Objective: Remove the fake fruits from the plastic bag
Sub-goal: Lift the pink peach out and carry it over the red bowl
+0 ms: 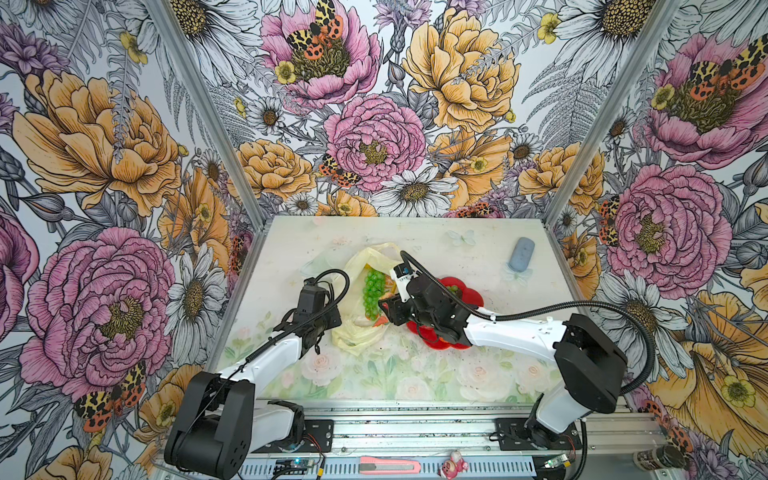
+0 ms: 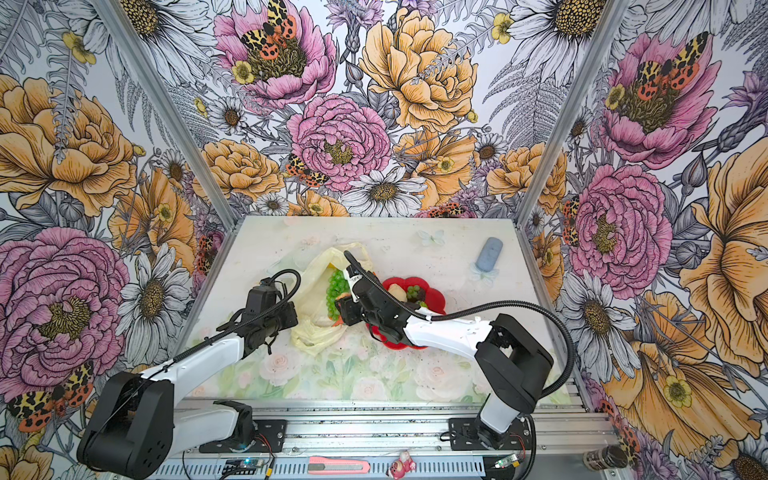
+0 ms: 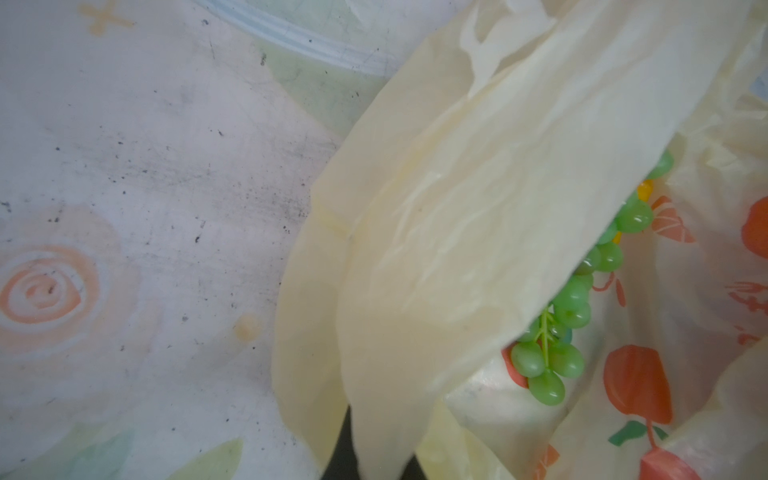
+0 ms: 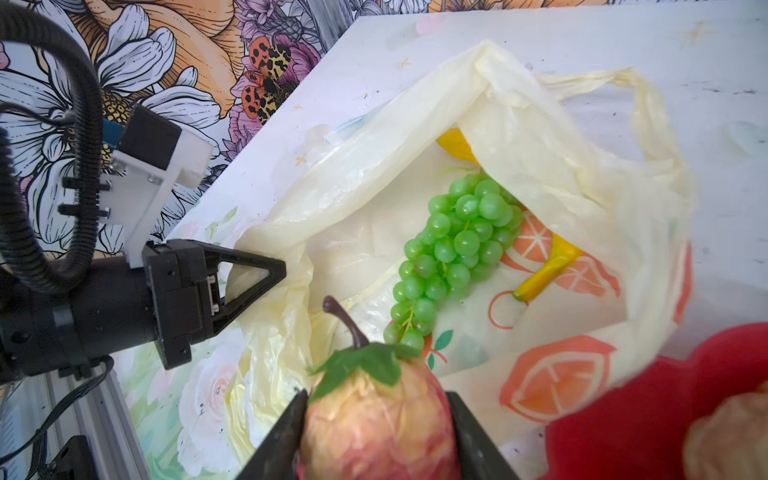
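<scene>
Left tool (image 4: 279,266) pinched shut on the rim of the thin cream-yellow crinkly plastic bag (image 4: 540,158). Right tool (image 4: 376,397) part open, jaws clamped on a pink-red toy fruit with brown stem (image 4: 374,432), at the bag mouth beside the red flower-shaped plate (image 4: 648,399). Green toy grape bunch (image 4: 457,245) and yellow toy banana (image 4: 544,266) lie inside the bag on the floral desk (image 4: 706,50).

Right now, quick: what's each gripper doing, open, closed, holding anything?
Left gripper: closed, pinching the edge of the plastic bag.
Right gripper: closed on a pink fake fruit.
</scene>
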